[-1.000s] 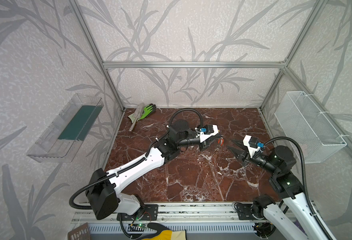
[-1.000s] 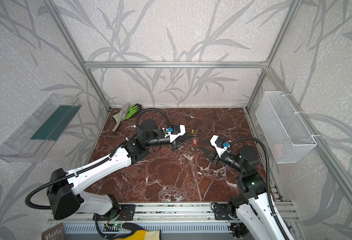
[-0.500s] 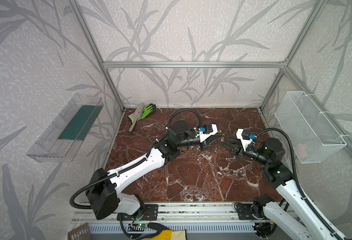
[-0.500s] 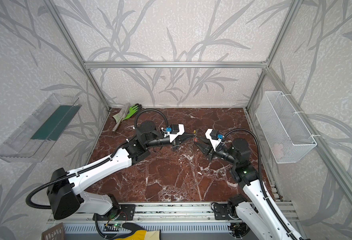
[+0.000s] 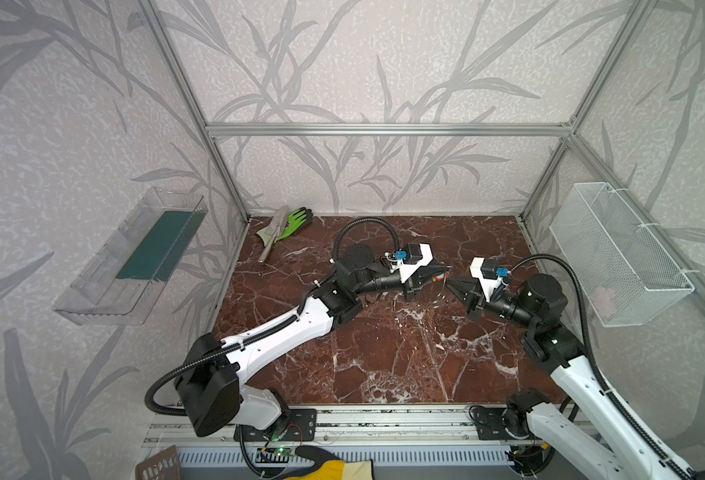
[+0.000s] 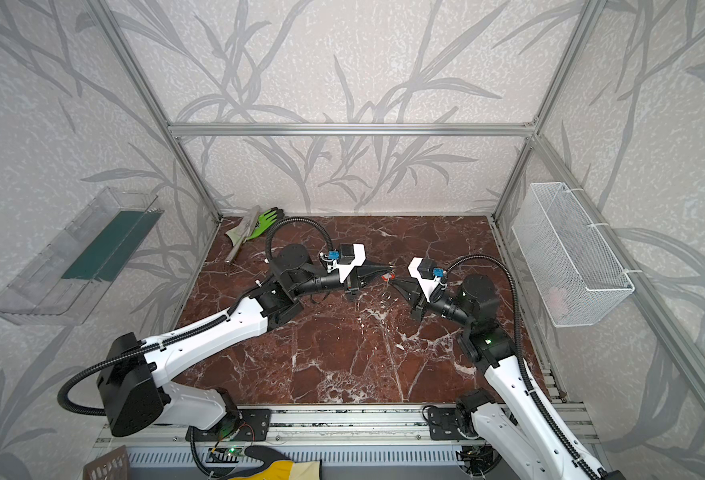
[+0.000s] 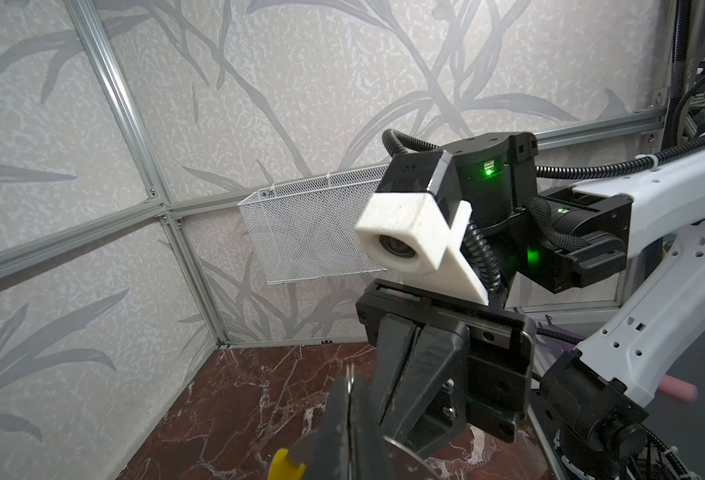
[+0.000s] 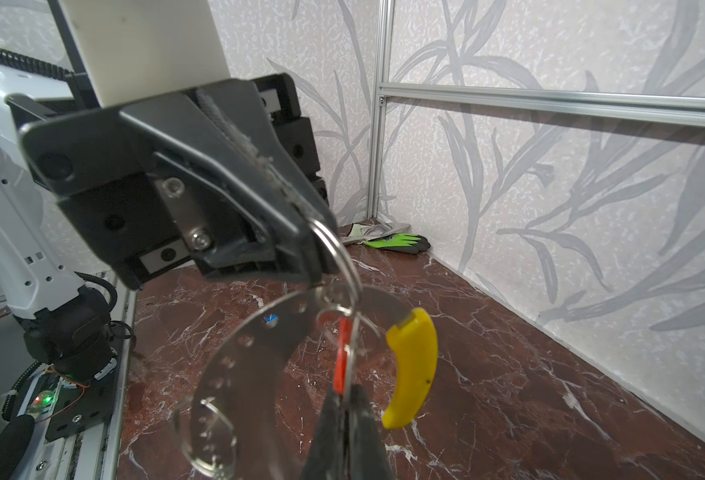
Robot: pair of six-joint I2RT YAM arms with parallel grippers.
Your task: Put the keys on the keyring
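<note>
Currently both end effectors meet tip to tip above middle of red-brown marble surface [image 5: 384,353], slightly toward far side. Left end effector [image 8: 317,249] clenched at top of keyring [image 8: 259,349]: thin flat grey metal hoop with holes and one yellow arc section. Thin silver wire loop [image 8: 340,253] sticks out at its tip. Keyring hangs clear of surface. Right end effector [image 8: 345,401] clenched on small key with red-orange head cover [image 8: 342,353], just beside yellow arc. Whether key is threaded on, cannot tell. Green glove [image 5: 296,219] in far left corner.
</note>
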